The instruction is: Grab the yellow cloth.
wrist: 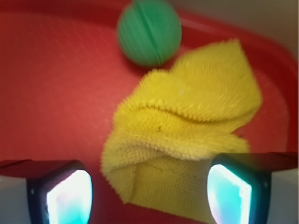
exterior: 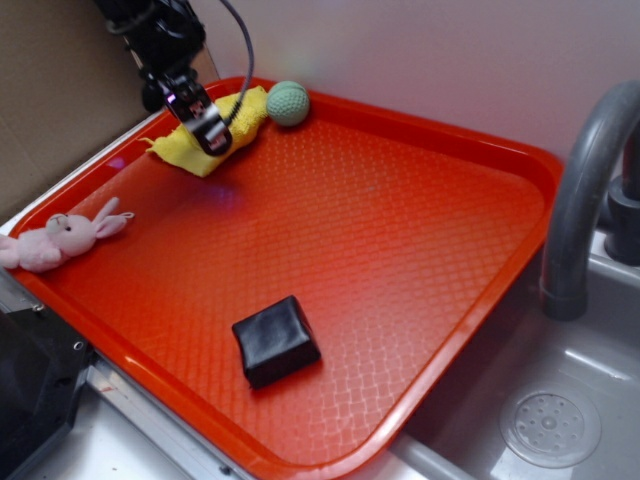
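gripper: jaws spread apart, nothing between them | yellow cloth: centre frame in wrist view, wrinkled, touching green ball | red tray beneath

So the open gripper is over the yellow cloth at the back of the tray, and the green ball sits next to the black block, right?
Not quite. The green ball lies beside the yellow cloth, as the exterior view shows; the black block sits alone near the front. The gripper is open over the cloth.

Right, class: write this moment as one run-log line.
phase: approach | target: yellow cloth | gripper: jaws open, above cloth | cloth: touching green ball, on red tray | grasp: not yet
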